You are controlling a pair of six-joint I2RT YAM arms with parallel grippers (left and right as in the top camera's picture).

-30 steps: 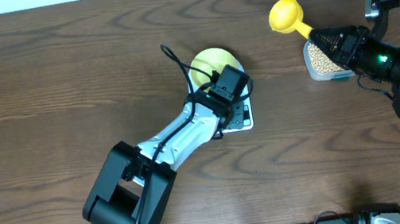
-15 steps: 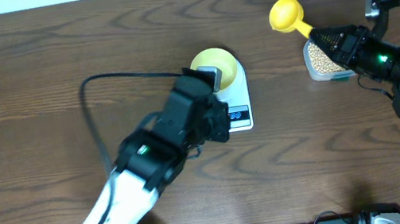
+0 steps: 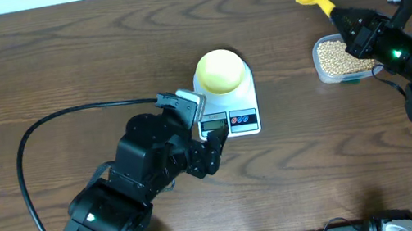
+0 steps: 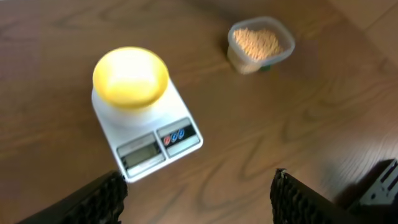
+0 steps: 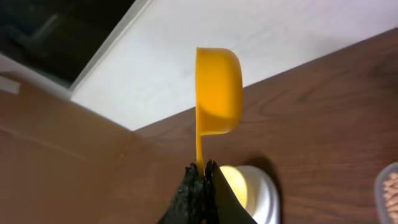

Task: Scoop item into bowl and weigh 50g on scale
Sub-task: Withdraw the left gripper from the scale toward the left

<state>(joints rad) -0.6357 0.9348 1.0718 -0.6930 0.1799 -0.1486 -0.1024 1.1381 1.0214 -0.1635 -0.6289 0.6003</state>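
- Holding the scoop (image 5: 217, 90) by its handle, my right gripper (image 5: 202, 173) has its jaws clamped tight on it, and the cup hangs in the air just past the far side of the tub (image 3: 320, 72)
- My left gripper (image 4: 198, 186) hovers in front of the scale (image 4: 146, 127), jaws apart and empty
- The bowl (image 4: 130, 78) sits on the scale's platform; it looks empty, though the wrist view is too blurred to be sure
- The beans (image 3: 339, 54) lie in the tub, well apart from the bowl
- Step in hand, as I judge it: the bowl is placed and no scoop is delivered yet; next I must dip into the beans, carry the scoop level to the bowl, tip gently and watch the display
- Count: one bowl, one scale, one scoop, one tub, and beans too many to count
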